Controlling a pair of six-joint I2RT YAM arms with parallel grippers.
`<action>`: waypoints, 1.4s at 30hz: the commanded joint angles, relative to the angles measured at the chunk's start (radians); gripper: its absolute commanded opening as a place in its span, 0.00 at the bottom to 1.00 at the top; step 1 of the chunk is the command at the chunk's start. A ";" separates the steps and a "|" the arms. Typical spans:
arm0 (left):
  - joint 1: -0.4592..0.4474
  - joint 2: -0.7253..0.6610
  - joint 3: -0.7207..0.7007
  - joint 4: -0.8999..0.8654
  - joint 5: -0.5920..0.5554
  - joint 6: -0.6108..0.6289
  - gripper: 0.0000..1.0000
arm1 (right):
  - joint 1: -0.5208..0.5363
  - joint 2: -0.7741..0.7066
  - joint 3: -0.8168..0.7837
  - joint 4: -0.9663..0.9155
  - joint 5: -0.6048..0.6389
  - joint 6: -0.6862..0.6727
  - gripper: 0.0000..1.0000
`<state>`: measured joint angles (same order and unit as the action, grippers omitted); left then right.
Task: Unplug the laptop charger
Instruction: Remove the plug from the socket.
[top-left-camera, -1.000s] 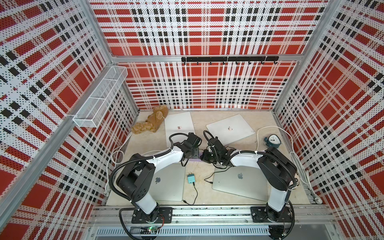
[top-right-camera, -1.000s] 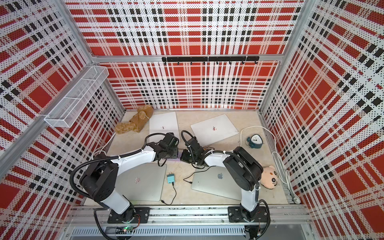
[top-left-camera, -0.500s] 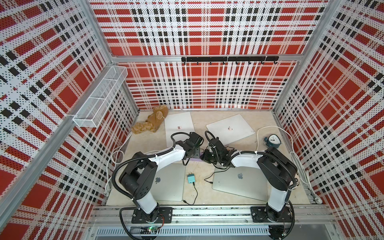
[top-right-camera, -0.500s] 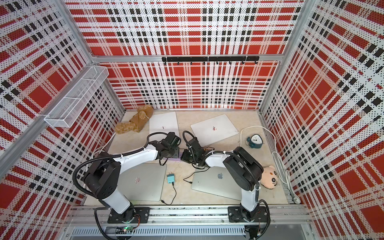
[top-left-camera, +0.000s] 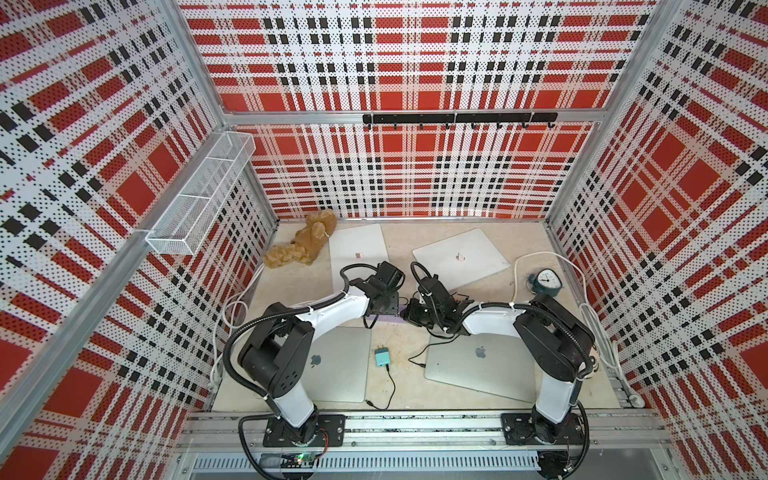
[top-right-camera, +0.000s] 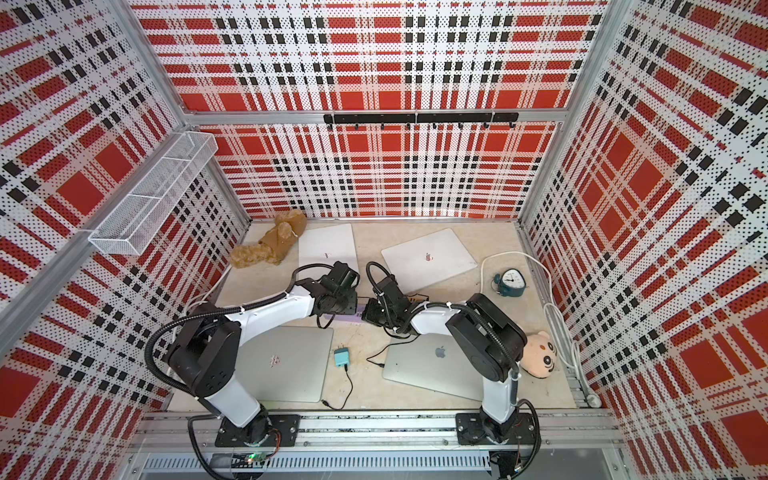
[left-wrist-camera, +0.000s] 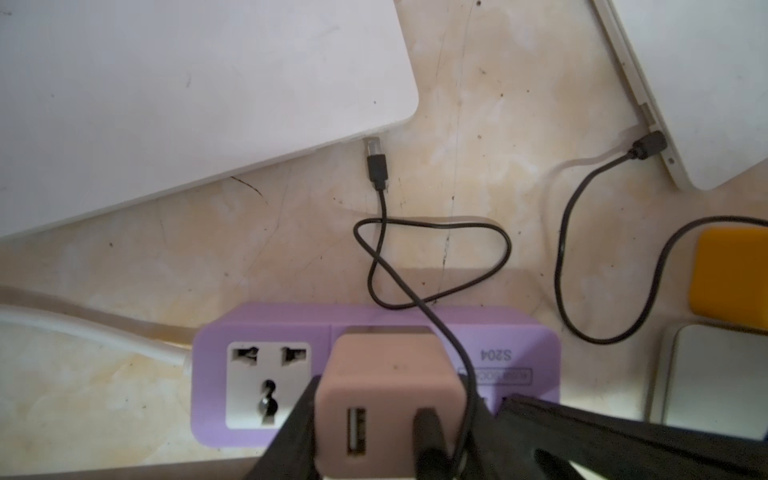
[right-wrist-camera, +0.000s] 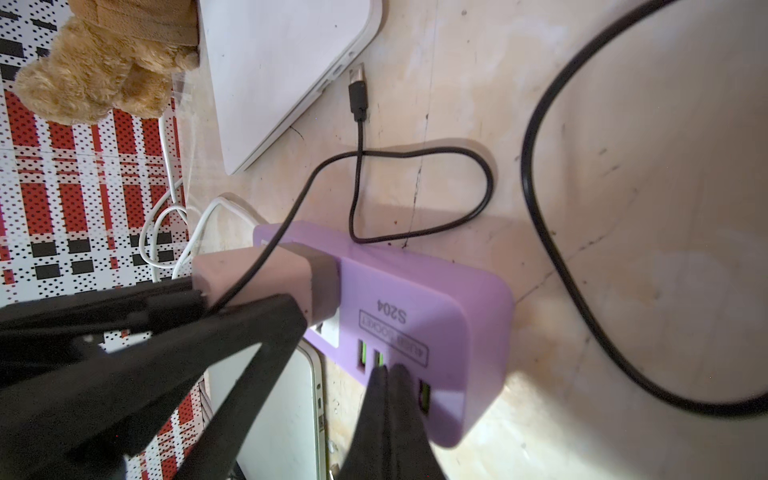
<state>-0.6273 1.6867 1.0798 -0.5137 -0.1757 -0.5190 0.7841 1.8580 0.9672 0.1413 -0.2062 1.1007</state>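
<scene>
Standstill: the left gripper (left-wrist-camera: 395, 436) stays clamped on the still-plugged charger (left-wrist-camera: 386, 374) while the closed right gripper (right-wrist-camera: 388, 374) pins the power strip (left-wrist-camera: 511, 345).

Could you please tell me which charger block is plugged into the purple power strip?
The dusty-pink cube charger, seated in the purple power strip; the teal charger lies loose on the table.

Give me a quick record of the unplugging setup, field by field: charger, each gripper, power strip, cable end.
charger: pink charger, appears seated in purple power strip
left gripper: clamped on the charger's sides
right gripper: shut, tips down on the strip among its USB ports
cable end: loose plug lying beside white laptop, not inserted
task state: charger not yet pulled out
</scene>
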 joint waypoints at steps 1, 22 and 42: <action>-0.014 0.009 0.029 -0.026 -0.029 -0.011 0.25 | 0.000 0.060 -0.034 -0.126 0.051 -0.004 0.00; 0.002 -0.012 0.019 -0.024 0.056 -0.001 0.22 | 0.000 0.069 -0.046 -0.144 0.068 -0.014 0.00; -0.023 0.023 0.079 -0.105 -0.044 0.017 0.19 | 0.000 0.120 -0.031 -0.171 0.071 -0.039 0.00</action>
<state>-0.6518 1.7123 1.1240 -0.5842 -0.2466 -0.5220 0.7841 1.8793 0.9829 0.1406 -0.1974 1.0637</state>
